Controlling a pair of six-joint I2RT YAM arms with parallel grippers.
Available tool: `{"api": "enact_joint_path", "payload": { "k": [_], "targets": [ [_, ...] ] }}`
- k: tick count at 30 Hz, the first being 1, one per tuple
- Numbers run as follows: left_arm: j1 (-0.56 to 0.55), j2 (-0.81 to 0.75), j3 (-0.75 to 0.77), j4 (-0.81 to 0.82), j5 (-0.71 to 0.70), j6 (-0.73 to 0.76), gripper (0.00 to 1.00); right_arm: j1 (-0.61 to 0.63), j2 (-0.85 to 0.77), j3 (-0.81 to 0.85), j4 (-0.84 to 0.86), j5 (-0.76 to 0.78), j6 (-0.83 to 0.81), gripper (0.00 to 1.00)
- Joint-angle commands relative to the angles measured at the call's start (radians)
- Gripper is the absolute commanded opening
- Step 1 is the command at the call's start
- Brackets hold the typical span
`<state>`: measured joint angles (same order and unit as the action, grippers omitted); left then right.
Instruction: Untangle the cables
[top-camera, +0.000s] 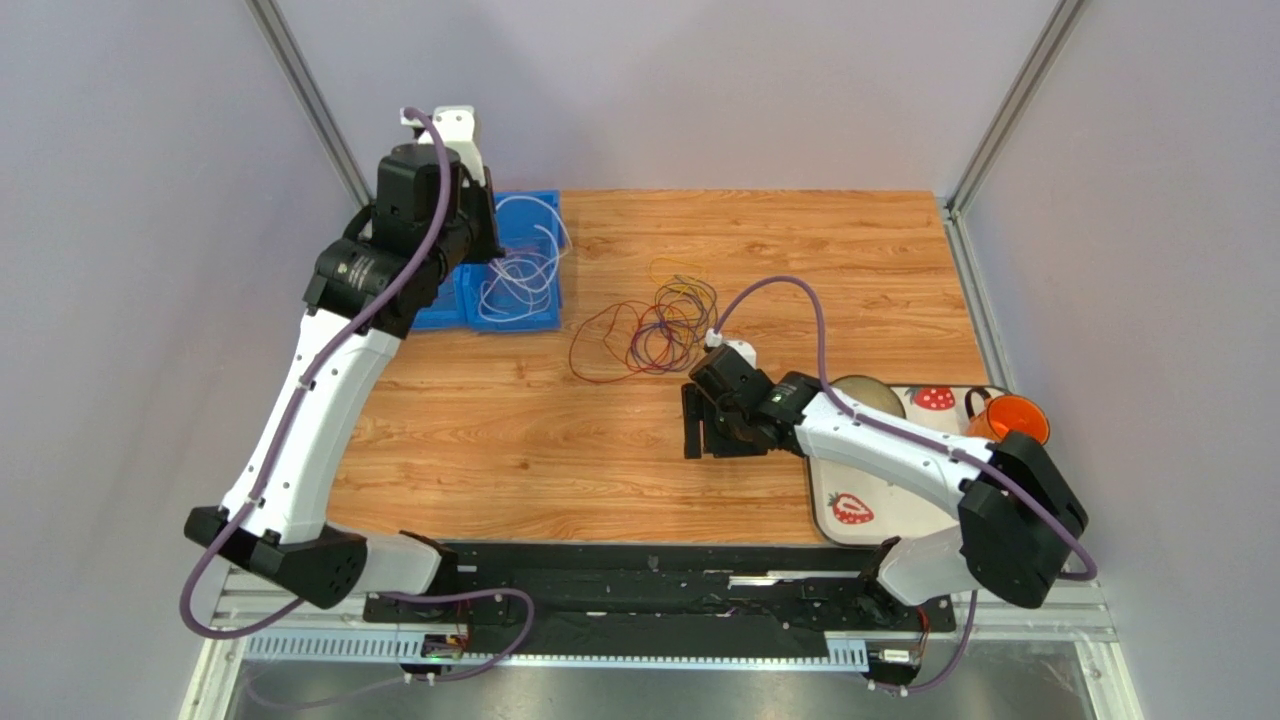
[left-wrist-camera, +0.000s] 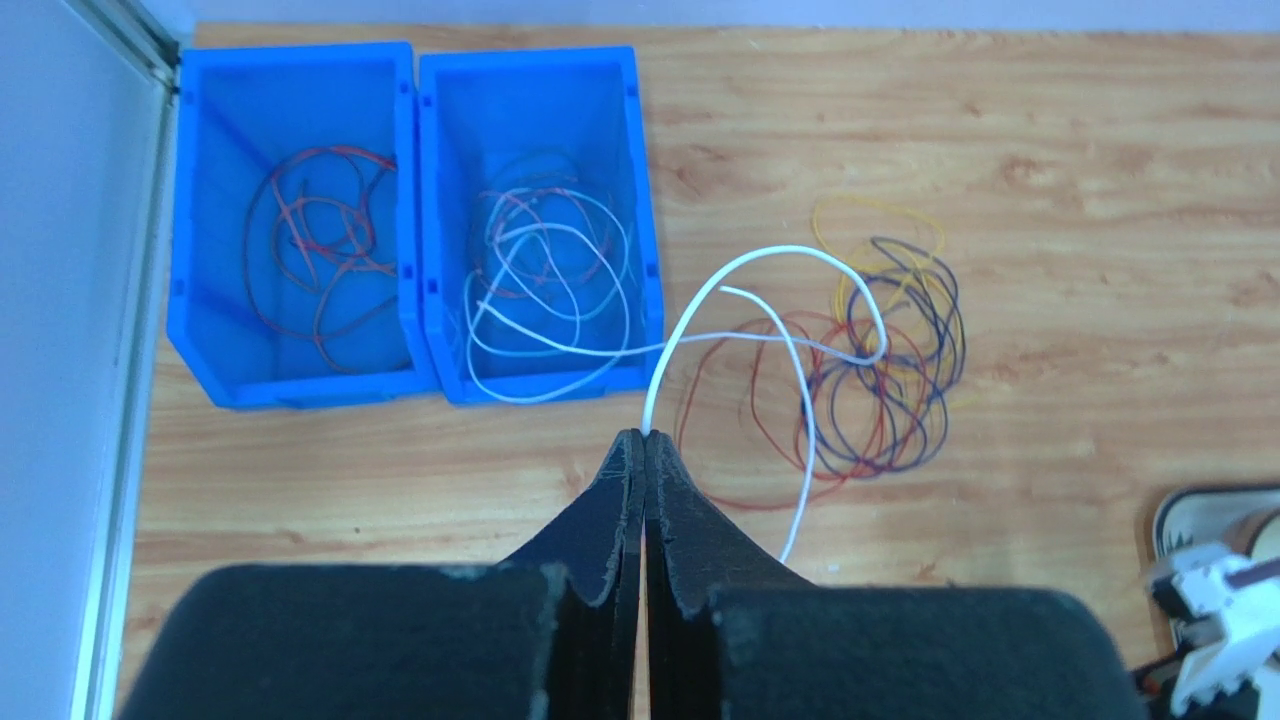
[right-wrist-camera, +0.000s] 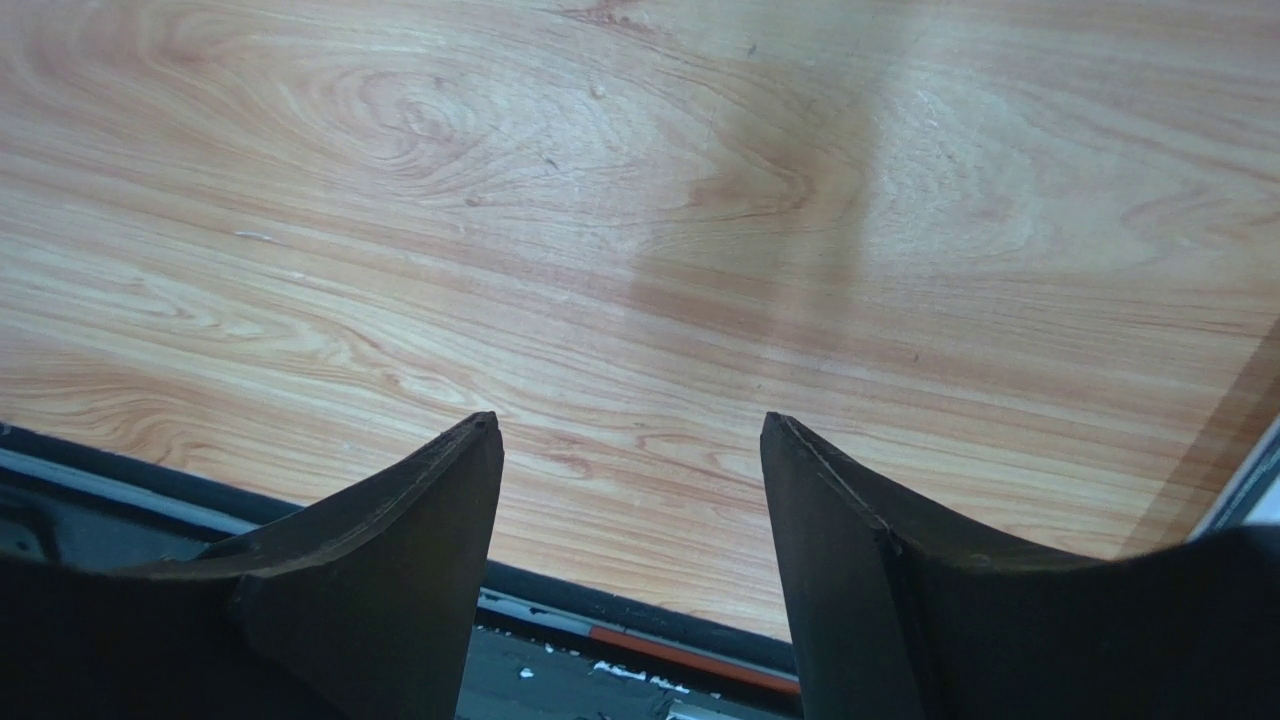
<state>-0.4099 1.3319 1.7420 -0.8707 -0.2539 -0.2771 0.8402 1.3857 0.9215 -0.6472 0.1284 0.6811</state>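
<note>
Pinching white cable (left-wrist-camera: 781, 252) in left jaws

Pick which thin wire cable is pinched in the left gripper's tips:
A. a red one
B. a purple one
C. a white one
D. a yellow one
C: the left gripper is shut on a thin white wire cable, which arcs from its tips over to the white loops in the right-hand blue bin.
</note>
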Motion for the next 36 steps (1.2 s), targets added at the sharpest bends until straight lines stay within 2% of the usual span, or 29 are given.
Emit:
{"api": "enact_joint_path", "payload": {
  "k": [1,6,15,23,30,36],
  "targets": [
    [0.066,0.073,0.103,-0.01,0.01,0.03,0.0,-0.001,0.045,-0.032,0.112,0.007,0.0,0.66],
    [0.14,0.173,0.204,0.022,0.019,0.021,0.0,-0.001,0.117,-0.052,0.144,0.008,-0.021,0.65],
    [0.299,0.395,0.315,0.104,0.171,-0.04,0.0,-0.001,0.223,-0.073,0.215,-0.013,-0.035,0.65],
    [0.332,0.556,0.326,0.225,0.163,-0.019,0.0,-0.003,0.286,-0.096,0.291,-0.018,-0.063,0.64],
    [0.336,0.681,0.352,0.239,0.134,-0.065,0.0,-0.001,0.283,-0.115,0.325,-0.022,-0.068,0.64],
    [0.336,0.704,0.242,0.295,0.098,-0.119,0.0,-0.003,0.279,-0.127,0.345,-0.026,-0.071,0.64]
  ]
}}
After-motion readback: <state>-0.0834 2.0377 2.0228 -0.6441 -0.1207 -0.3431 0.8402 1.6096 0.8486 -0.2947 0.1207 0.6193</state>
